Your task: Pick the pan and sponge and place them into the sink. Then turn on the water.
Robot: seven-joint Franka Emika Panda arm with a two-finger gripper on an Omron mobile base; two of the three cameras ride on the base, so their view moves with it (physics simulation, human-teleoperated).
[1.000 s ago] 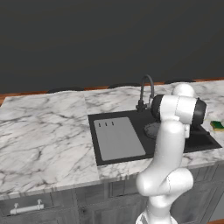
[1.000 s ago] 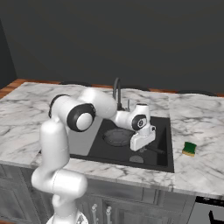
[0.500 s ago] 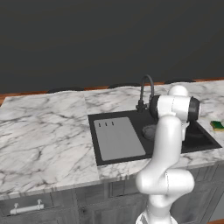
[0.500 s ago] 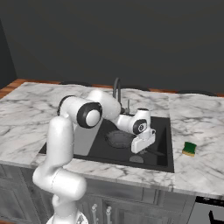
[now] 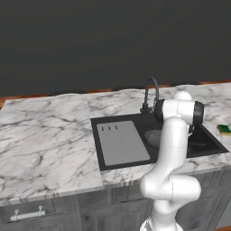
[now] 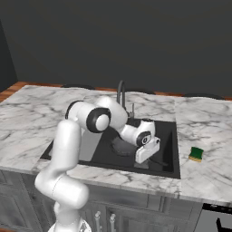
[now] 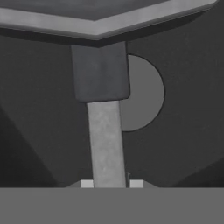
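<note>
Change since earlier: between the earlier frames and now, the arm's elbow is seen swung further toward the sink's right end in the right base view, and the end effector [image 6: 146,156] is lowered slightly closer to the basin; the sponge is left where it was.
End effector: it is closed on the pan's handle [image 7: 105,142], which is seen in the hand view rising straight up between the two finger tips; in the right base view the white hand is tilted down over the right half of the basin.
Pan: the dark round pan [image 6: 121,146] is held over the sink basin, left of the hand in the right base view; in the left base view its rim [image 5: 153,136] is partly hidden behind the white forearm. In the hand view the handle is met by a darker block at its far end, with a grey half-disc showing beside it; what that disc is cannot be told.
Sponge: the sponge [image 6: 196,154] is lying green face up on the marble tabletop [image 6: 27,113], to the right of the sink and apart from it; it is also seen at the right edge of the left base view [image 5: 224,130].
Sink: the black sink [image 5: 135,121] is set into the tabletop, with the grey drainboard [image 5: 121,142] on its left half, three short slots near its back edge.
Tap: the dark gooseneck tap [image 5: 150,92] is standing behind the basin, arched toward it.
</note>
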